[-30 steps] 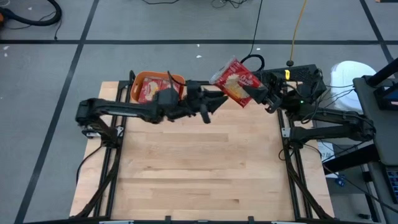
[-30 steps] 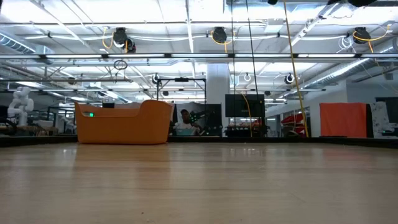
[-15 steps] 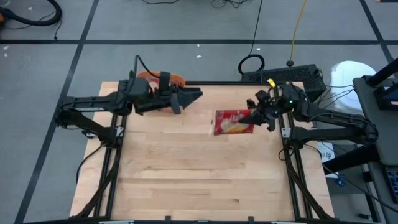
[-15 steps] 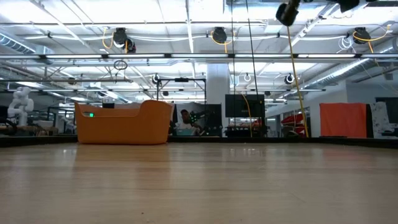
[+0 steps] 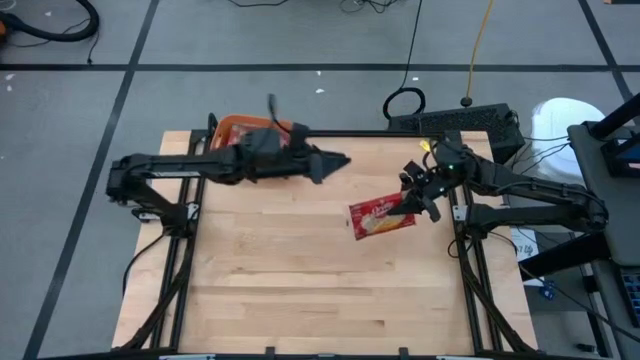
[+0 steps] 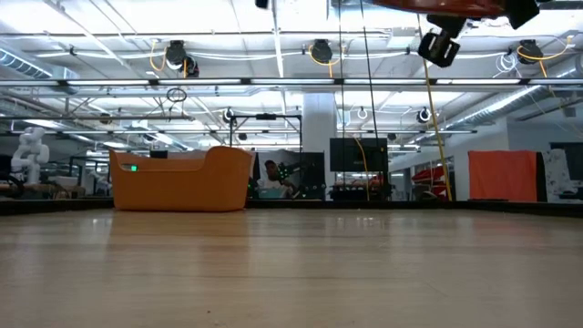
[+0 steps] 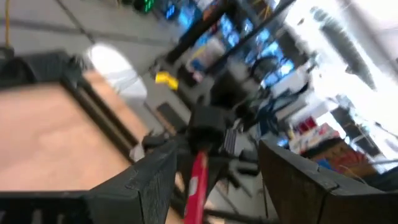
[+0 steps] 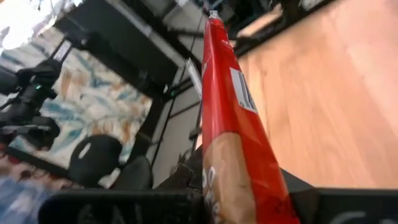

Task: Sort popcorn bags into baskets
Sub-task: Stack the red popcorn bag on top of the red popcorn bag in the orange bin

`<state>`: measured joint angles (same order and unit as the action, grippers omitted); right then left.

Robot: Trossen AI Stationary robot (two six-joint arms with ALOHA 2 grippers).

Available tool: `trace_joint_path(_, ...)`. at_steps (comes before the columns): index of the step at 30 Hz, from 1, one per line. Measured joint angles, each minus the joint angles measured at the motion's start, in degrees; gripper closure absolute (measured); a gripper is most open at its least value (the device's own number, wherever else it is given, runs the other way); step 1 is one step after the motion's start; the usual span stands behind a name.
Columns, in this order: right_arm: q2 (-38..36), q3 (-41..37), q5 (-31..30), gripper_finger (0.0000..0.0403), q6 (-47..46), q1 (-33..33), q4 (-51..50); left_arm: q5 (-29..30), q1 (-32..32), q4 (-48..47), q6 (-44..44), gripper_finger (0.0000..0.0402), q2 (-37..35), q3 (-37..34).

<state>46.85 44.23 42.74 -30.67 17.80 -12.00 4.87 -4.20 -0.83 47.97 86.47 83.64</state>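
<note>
well to the right of the orange basket (image 5: 232, 128), the right gripper (image 5: 412, 200) is clenched on one edge of a red popcorn bag (image 5: 381, 217), holding it flat in the air above the table (image 5: 300, 270). just beside the basket, the left gripper (image 5: 335, 160) hangs with fingers spread and nothing in them, pointed at the bag, likely for a handover toward the basket.

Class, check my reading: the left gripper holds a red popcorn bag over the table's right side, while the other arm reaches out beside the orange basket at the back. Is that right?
Not quite: the right gripper, not the left, is shut on the popcorn bag, as the high view shows. The rest stands: the left gripper is open and empty, reaching out beside the orange basket at the back.
</note>
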Motion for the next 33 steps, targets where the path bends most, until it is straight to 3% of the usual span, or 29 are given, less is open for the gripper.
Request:
trace_joint_path(14, 0.70, 0.00, 2.39, 0.0365, 11.90, -0.04, -21.69, -7.46, 0.15, 9.65, -2.10, 0.0172, 13.72, 0.02)
trace_joint_path(23, 2.74, 0.00, 1.50, 0.0365, 13.44, -0.11, -24.68, -15.82, 1.78, 15.66, -4.94, 0.0151, 22.22, 0.00)
trace_joint_path(29, 4.05, 0.00, -0.82, 0.0365, 13.81, -1.20, -24.69, -14.99, 3.92, 16.59, -6.51, 0.0104, 25.90, 0.00)
trace_joint_path(33, 5.00, 0.00, -0.80, 0.0365, 13.87, -2.17, -24.70, -13.56, 4.75, 16.40, -6.90, 0.0097, 27.33, 0.00)
